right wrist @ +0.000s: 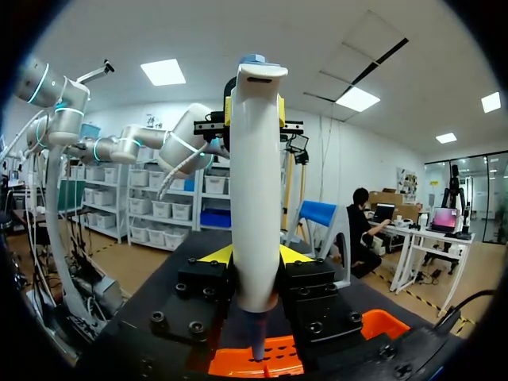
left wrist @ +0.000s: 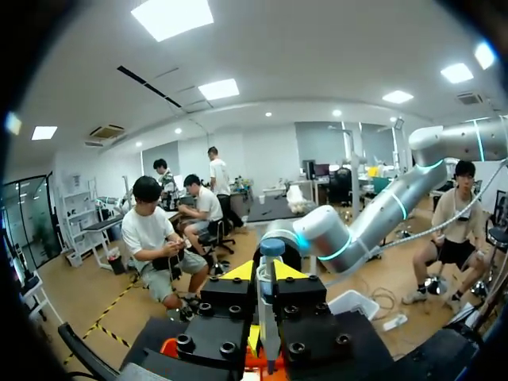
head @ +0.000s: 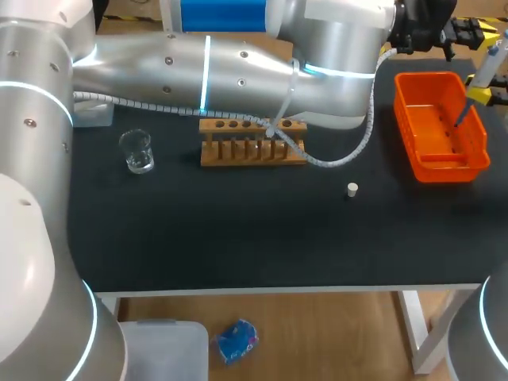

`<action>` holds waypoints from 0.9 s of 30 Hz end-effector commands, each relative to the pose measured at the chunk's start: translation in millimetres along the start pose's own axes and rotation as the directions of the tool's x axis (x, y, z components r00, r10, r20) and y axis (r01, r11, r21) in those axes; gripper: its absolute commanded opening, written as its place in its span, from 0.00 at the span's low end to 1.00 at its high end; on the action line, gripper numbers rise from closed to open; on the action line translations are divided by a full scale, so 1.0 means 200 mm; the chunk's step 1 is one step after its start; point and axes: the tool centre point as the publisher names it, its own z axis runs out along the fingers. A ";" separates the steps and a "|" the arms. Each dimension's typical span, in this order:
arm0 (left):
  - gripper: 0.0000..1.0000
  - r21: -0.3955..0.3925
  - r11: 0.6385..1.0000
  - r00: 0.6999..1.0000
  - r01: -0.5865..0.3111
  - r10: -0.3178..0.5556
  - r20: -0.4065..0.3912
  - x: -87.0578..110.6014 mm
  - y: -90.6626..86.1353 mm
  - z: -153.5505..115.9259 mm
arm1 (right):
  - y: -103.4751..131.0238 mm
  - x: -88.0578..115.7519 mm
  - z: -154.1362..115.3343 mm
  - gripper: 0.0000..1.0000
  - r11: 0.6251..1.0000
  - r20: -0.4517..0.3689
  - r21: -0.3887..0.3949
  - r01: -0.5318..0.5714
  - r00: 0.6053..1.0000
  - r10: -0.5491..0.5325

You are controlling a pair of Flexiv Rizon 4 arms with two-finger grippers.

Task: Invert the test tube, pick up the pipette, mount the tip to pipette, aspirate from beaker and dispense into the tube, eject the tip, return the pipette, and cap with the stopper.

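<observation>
"What does the left arm (head: 159, 63) look like?"

"It's a thick silver tube dotted with small dark screws. A glowing pale-blue ring runs round it, and a grey spiral-wrapped cable (head: 337, 163) hangs beneath."

"And the right arm (head: 494, 333)?"

"It has the same silver shell and light ring. The right gripper (right wrist: 255, 254) is black blocks with bolt heads and yellow wedge tips."

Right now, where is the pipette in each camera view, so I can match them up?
Head view: the pipette is at the far right, slanting down over the orange bin.
Left wrist view: it stands between the yellow tips of the left claw.
Right wrist view: it stands upright in the right claw, nose down.
Shared landmark: the orange bin, below the pipette in all three views.
</observation>
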 end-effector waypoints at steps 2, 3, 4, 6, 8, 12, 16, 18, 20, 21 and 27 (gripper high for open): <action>1.00 -0.026 1.000 1.000 0.005 -0.005 0.002 0.02 -0.02 -0.01 | 0.00 0.00 0.00 0.00 1.000 -0.001 0.002 0.000 1.000 0.000; 1.00 -0.026 1.000 1.000 0.006 -0.006 0.006 0.02 -0.01 -0.01 | 0.00 0.00 0.00 0.00 1.000 -0.001 0.002 0.000 1.000 0.000; 1.00 -0.025 1.000 1.000 0.006 -0.006 0.007 0.02 -0.01 -0.01 | 0.00 0.00 0.00 0.00 1.000 -0.001 0.002 0.000 1.000 0.000; 1.00 -0.024 1.000 1.000 0.005 -0.005 0.007 0.02 -0.01 -0.01 | 0.00 0.00 0.00 0.00 1.000 -0.001 0.002 0.000 1.000 0.000; 1.00 -0.024 1.000 1.000 0.005 -0.005 0.010 0.02 -0.02 -0.02 | 0.00 0.00 0.00 0.00 1.000 -0.001 0.002 0.000 1.000 0.000; 1.00 -0.047 0.999 1.000 0.002 -0.002 -0.006 0.02 -0.03 -0.05 | 0.00 0.00 0.00 0.00 1.000 -0.001 0.002 0.000 1.000 0.000; 1.00 -0.082 0.997 1.000 0.005 -0.007 -0.031 0.03 -0.01 -0.09 | 0.00 0.00 0.00 0.00 1.000 -0.001 0.002 0.000 1.000 0.000; 1.00 -0.091 0.996 0.999 0.004 -0.008 -0.041 0.05 0.02 -0.13 | 0.00 0.00 0.00 0.00 1.000 -0.001 0.002 0.000 1.000 0.000; 1.00 -0.094 0.996 0.999 0.008 -0.012 -0.041 0.07 0.04 -0.18 | 0.00 0.00 0.00 0.00 1.000 -0.001 0.002 0.000 1.000 0.000; 1.00 -0.095 0.995 0.999 0.010 -0.014 -0.040 0.08 0.05 -0.21 | 0.00 0.00 0.00 0.00 1.000 -0.001 0.002 0.000 1.000 0.000; 1.00 -0.148 0.986 0.997 0.079 -0.078 0.010 0.17 0.11 -0.38 | 0.00 0.00 0.00 0.00 1.000 -0.001 0.002 0.000 1.000 0.000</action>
